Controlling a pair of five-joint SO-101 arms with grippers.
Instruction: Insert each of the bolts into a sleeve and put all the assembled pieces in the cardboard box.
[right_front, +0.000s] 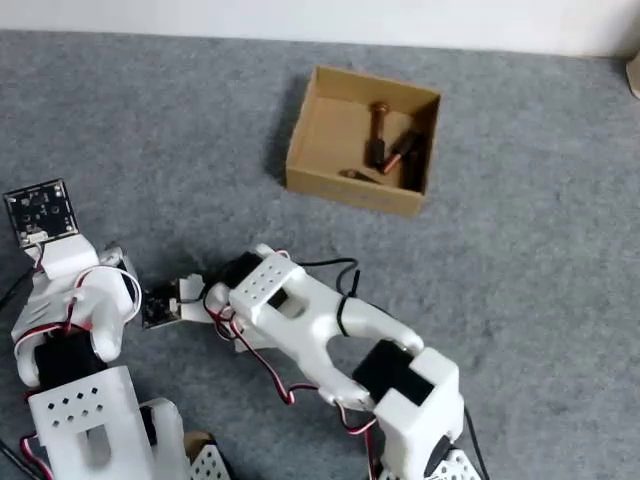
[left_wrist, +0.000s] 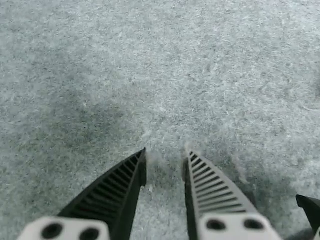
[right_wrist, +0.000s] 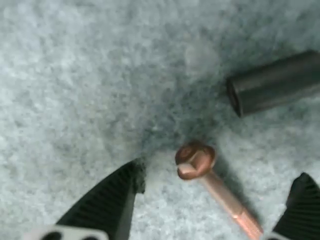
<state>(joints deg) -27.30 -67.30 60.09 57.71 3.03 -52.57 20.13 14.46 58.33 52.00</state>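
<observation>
The right pincer (right_wrist: 219, 179) stands wide open just above the grey desk (right_front: 520, 250), gripping nothing; a copper bolt (right_wrist: 200, 167) lies flat on the cover between its two dark fingers, nearer the one finger (right_wrist: 115, 200) than the other (right_wrist: 300, 200), its hexagonal head toward the fingertips and its shaft running back toward the wrist; just beyond the head, apart from it, a dark sleeve (right_wrist: 275, 82) lies on its side with an open end turned toward the bolt. The left pincer (left_wrist: 165, 156) hangs well above bare grey cover with its ribbed fingers a narrow gap apart and nothing between them. From above, the right arm (right_front: 300, 310) stretches across the near part of the desk toward the left arm (right_front: 80, 300), the two ending close beside each other; the cardboard box (right_front: 330, 185) sits well apart from both at the far side, open at the top, and a few assembled pieces (right_front: 385, 140) – copper bolts in dark sleeves – lie inside it toward one wall.
</observation>
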